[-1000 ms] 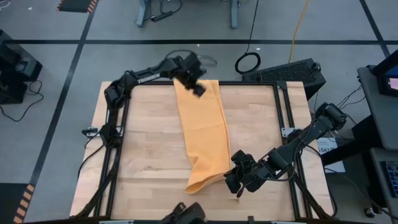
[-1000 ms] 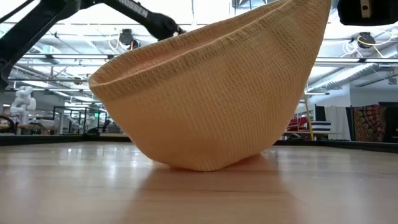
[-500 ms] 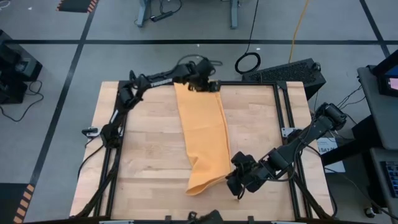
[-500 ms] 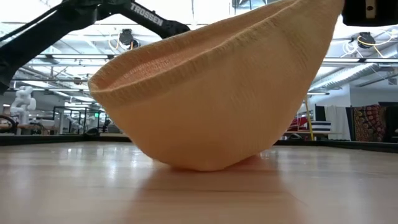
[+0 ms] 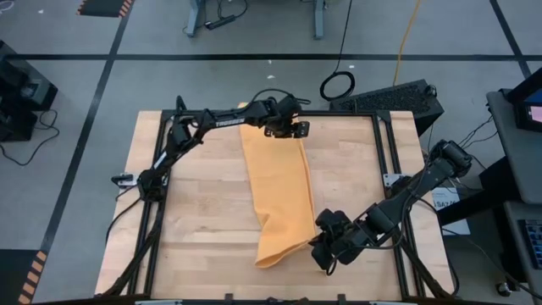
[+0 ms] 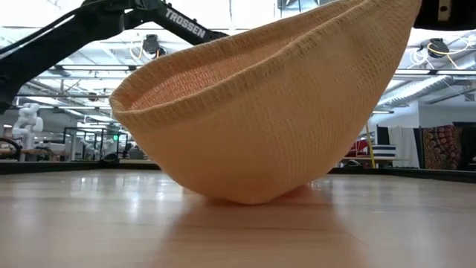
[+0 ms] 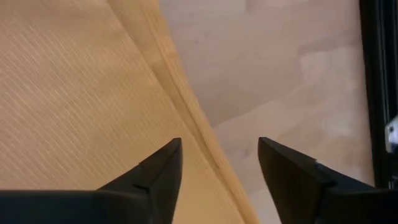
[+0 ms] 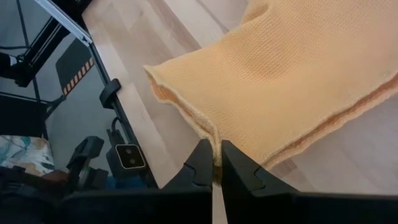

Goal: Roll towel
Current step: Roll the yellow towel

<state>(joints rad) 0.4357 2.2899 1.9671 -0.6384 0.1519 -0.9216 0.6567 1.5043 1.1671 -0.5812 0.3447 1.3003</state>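
The orange-yellow towel (image 5: 278, 186) lies as a long strip from the table's far edge toward the near edge. Most of it is flat on the wood. My left gripper (image 5: 294, 130) is at its far right corner, open. In the left wrist view (image 7: 219, 146) one finger stands over the cloth and the other over bare wood, with the towel's hemmed edge (image 7: 186, 106) between them; I see no touch. My right gripper (image 5: 324, 246) is shut on the towel's near right corner, which is raised. In the low view the towel (image 6: 253, 126) sags to the table. My right gripper (image 8: 215, 163) pinches the towel's near right corner at its hemmed edge (image 8: 213, 142) between its two fingers. The fingers slant down from the table's right side. The corner is lifted clear, and the cloth below it hangs slack, its belly (image 6: 249, 199) on the table.
Black frame rails (image 5: 385, 161) run along the table's sides and far edge. A black box (image 5: 394, 97) stands beyond the far right corner. Bare wood (image 5: 203, 195) lies left of the towel and more (image 5: 356, 178) lies to its right.
My left gripper has moved along the towel's far end toward the table's right edge, come lower, and rolled about its own axis. My right gripper has kept the near corner raised in the same place.
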